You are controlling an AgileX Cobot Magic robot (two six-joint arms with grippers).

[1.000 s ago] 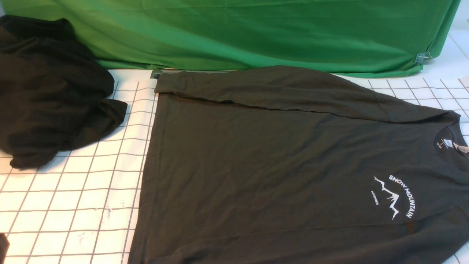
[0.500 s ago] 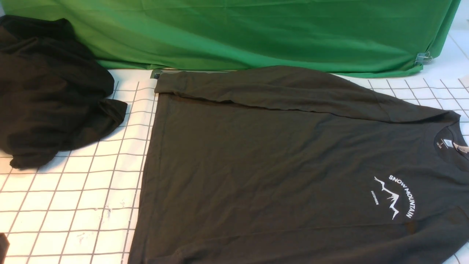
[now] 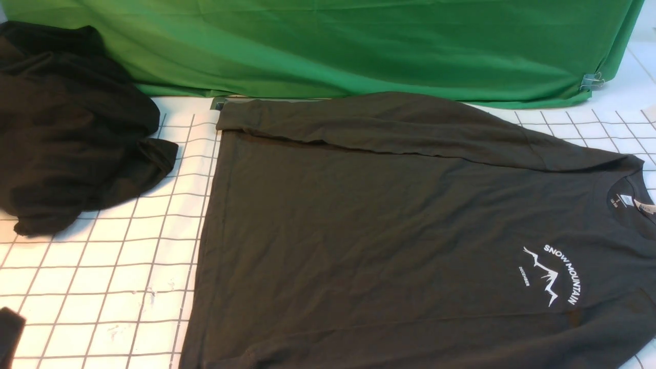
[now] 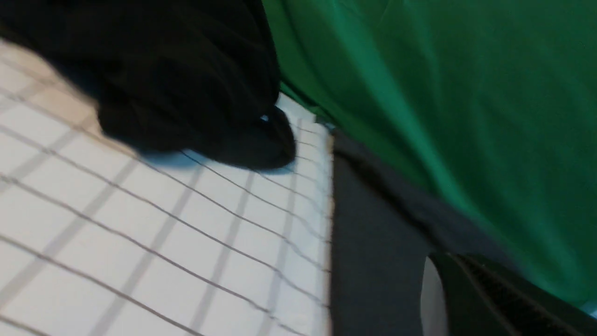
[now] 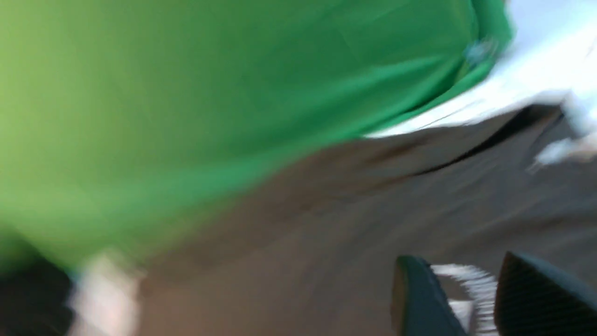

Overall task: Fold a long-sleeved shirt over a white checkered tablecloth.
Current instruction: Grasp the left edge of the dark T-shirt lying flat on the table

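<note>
While the right gripper hangs empty, jaws apart, over the white print of the dark charcoal-grey long-sleeved shirt spread on the white checkered tablecloth, the left gripper near its hem is closed.

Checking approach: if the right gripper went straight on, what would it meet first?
Likely the green curtain behind the long-sleeved shirt: the right gripper, jaws apart, points nearly level toward it. Blur leaves depth unclear.
</note>
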